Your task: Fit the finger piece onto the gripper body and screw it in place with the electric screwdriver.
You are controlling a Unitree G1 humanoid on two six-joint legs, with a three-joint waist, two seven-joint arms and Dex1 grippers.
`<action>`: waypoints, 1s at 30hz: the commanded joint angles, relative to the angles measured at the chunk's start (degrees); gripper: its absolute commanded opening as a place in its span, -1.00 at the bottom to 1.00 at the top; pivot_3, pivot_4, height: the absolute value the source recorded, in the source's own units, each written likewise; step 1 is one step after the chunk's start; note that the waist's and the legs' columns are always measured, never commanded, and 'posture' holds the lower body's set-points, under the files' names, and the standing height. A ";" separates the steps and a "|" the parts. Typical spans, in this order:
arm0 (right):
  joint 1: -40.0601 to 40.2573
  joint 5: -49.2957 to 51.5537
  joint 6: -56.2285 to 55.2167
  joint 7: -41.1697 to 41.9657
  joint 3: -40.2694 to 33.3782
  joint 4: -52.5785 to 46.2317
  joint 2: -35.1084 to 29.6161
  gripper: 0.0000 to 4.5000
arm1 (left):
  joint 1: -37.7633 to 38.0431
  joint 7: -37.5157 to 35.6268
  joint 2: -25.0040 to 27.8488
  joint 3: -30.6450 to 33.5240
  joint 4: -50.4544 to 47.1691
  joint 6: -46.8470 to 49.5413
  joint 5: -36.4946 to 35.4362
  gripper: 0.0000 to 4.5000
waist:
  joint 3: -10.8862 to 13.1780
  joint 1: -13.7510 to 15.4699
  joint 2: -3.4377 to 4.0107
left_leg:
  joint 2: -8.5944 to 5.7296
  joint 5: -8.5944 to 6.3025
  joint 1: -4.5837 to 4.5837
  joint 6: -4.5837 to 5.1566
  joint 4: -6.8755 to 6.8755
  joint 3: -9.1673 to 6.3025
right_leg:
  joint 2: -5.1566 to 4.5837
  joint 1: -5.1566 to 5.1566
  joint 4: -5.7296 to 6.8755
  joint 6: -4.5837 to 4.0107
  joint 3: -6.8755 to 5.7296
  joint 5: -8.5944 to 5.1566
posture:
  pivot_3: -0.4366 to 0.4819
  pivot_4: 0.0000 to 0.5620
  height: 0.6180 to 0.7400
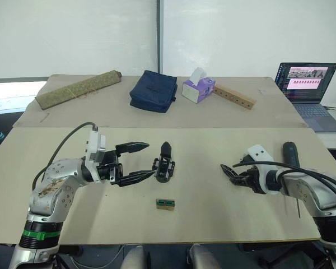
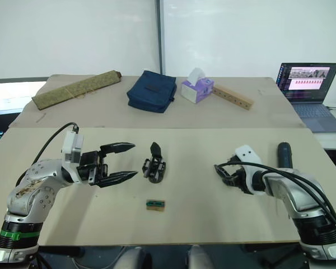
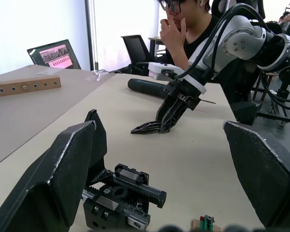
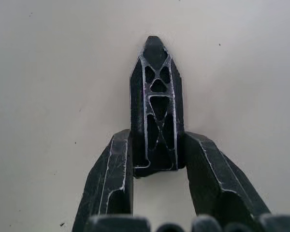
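Tan table (image 1: 213, 218): nearest you, right gripper (image 4: 157, 166) pinches the finger piece (image 4: 157, 116) by its base, tip free. Your left gripper (image 1: 140, 162) gapes wide just beside the gripper body (image 1: 164, 166). Electric screwdriver (image 1: 290, 152) lies behind the right arm.

No text, label or number can be read; the laptop (image 1: 308, 84) at the far right shows a pink-banded screen, its writing too small to tell.
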 commanded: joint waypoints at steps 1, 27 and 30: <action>0.39 -0.79 -2.25 -0.09 -1.03 -1.67 -0.24 -0.50 | -0.50 0.45 0.39 1.00 -1.62 1.10 -1.75 1.00 | 0.00 0.00 0.00 | 0.00 0.00 0.00 0.00 0.00 0.00 | 0.00 0.00 0.00 0.00 0.00 0.00 | -0.05 -0.47 1.00; -13.58 -23.88 -49.93 -8.28 7.58 -16.05 18.90 -0.50 | -21.98 52.47 -29.65 5.30 -3.45 18.85 -23.10 1.00 | 0.21 0.10 -0.13 | -0.24 0.05 -0.06 -0.08 0.02 -0.59 | -0.16 -0.04 0.07 0.08 -0.05 0.08 | -0.05 -0.47 1.00; -13.39 -23.46 -48.00 -8.03 7.17 -15.98 19.54 -0.50 | -22.01 52.94 -30.71 5.00 -3.50 18.34 -22.69 0.62 | 0.21 0.02 -0.13 | -0.24 0.05 -0.06 -0.08 0.02 -0.59 | -0.15 -0.04 0.07 0.07 -0.04 0.08 | -0.05 -0.47 1.00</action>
